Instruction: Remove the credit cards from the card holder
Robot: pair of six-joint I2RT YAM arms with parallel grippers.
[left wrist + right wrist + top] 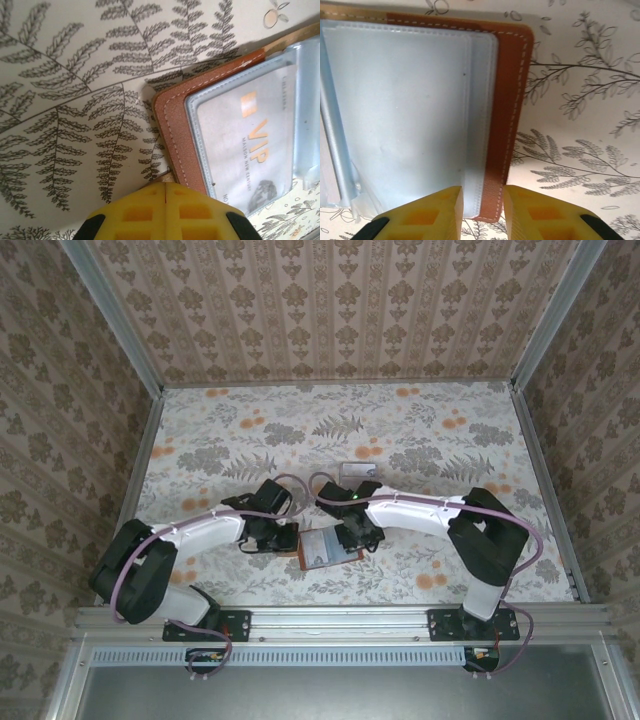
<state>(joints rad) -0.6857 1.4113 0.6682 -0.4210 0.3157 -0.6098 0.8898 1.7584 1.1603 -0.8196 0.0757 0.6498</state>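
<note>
One brown leather card holder (328,546) sits on one floral-patterned desk (450,440). One pale credit card (245,145) printed "VIP" is visible in the holder. One small pale rectangular item (352,469), too small to identify, lies on the desk. There are two white robot arms, each with one yellow-fingered end effector: the left end effector (165,184) and the right end effector (482,192).

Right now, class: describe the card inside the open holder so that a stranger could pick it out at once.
On the floral table, between the left arm and right arm, lies an open brown card holder. The half nearer the left arm holds a pale card under a clear pocket. Orange VIP lettering marks it; the other pocket looks blank.
</note>
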